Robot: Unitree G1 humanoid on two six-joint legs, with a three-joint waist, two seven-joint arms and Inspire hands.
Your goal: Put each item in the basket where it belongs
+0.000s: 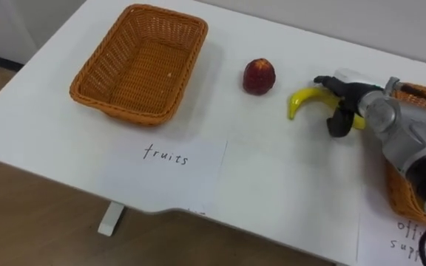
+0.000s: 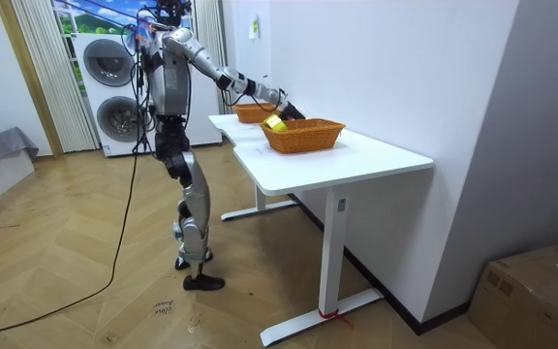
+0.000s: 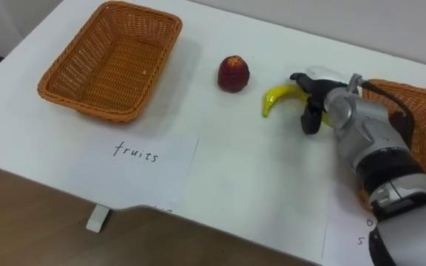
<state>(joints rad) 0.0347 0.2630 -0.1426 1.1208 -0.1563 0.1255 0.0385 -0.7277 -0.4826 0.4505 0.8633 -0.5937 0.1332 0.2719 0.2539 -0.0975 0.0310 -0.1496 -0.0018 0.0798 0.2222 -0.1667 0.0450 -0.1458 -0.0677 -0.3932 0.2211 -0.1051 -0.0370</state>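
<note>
**Right hand on the banana, both baskets waiting**

So the robot stands upright at the long edge of the white rectangular table [image 1: 272,185], right arm stretched out over it. In the room view two stacked white washing machines [image 2: 114,92] sit behind it.

On the robot's left is an oblong brown wicker basket [image 1: 143,66] with nothing inside. A white paper sheet [image 1: 165,166] with handwriting lies just in front of it. Over on the right is a second brown wicker basket [image 3: 424,111], but it's cut off by the frame edge and half covered by the forearm, so I can't tell what's in it. A second white sheet [image 1: 394,236] lies in front of that one, also cropped, with the writing mostly out of frame.

The right hand [image 1: 350,92] has its dark fingers open around the curved yellow banana [image 1: 305,100] near the stem end, so it's not gripping it yet. That end shows past the thumb. The banana is still resting on the table.

A round dark-red fruit [image 1: 259,77] sits on the table between the left basket and the banana, near the banana's tip but apart from it.
</note>
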